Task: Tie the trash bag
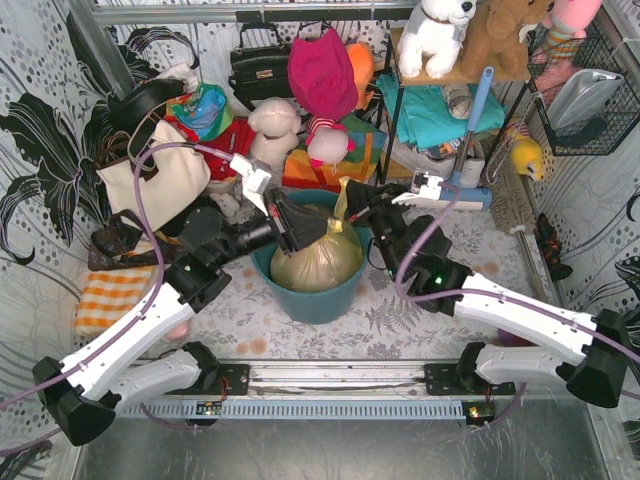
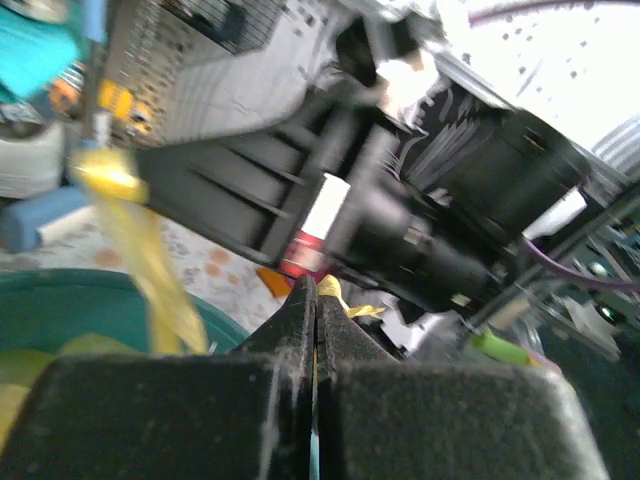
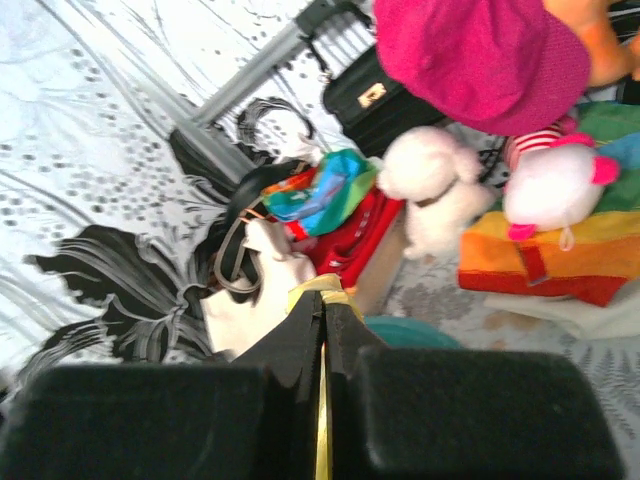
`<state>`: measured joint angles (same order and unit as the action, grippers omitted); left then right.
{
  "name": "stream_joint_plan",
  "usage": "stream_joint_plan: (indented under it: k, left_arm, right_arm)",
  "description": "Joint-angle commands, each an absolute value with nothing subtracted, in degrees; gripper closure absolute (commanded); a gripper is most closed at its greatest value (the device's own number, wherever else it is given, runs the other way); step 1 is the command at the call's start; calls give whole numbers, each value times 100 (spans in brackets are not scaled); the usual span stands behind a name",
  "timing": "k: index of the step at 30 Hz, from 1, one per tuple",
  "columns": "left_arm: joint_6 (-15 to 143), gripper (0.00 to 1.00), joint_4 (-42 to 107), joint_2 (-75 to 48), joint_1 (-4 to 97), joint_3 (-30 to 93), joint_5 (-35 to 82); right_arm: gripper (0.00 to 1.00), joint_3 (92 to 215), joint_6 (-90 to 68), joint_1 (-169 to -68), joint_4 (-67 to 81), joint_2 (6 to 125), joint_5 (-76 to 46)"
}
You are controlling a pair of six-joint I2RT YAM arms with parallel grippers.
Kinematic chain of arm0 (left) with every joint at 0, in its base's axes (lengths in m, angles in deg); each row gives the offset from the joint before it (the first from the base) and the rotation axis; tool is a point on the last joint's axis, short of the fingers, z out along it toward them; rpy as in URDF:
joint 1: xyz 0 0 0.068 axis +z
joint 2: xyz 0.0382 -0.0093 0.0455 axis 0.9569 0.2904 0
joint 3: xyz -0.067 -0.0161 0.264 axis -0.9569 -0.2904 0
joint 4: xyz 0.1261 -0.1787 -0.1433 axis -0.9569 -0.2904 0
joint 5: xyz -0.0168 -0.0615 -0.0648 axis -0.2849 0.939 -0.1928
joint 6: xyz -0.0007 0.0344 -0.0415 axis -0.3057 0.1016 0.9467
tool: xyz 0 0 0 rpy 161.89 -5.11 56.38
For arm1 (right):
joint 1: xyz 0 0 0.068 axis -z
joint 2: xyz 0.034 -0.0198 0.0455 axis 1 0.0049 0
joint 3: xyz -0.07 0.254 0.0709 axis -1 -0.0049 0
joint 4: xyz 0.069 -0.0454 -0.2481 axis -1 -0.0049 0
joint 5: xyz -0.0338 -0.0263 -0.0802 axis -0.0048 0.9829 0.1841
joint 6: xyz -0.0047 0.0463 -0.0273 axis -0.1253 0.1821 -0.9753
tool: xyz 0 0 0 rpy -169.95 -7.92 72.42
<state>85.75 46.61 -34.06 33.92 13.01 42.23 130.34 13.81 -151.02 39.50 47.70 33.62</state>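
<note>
Yellow trash bag (image 1: 318,262) edges are pinched in both end effectors (image 2: 315,292) (image 3: 322,302).

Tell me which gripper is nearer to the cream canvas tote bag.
Left. The left gripper, shut on the thin yellow plastic trash bag, is right of the tote bag; the right gripper, also shut on it, is farther right.

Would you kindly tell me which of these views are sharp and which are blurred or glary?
Top external: evenly lit and sharp, the trash bag clear in its bin. Left wrist: motion-smeared, blown out at upper right, the left end effector dark and soft. Right wrist: background fairly crisp, the right end effector dark and out of focus.
</note>
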Motion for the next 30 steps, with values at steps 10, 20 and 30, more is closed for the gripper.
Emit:
stream_joint_plan:
  k: [10,20,30]
  left_arm:
    - [7819,100,3980,-4056,2786,1515,3990]
    - [6823,42,2916,-4239,2786,2362,1728]
    - [5881,37,2242,-4499,2786,3014,-726]
  right_arm:
    - [100,13588,1729,-14375,3528,5137,2132]
    - [58,13927,2221,-14377,2632,4492,765]
    - [52,14977,1830,-14372,653,4000,269]
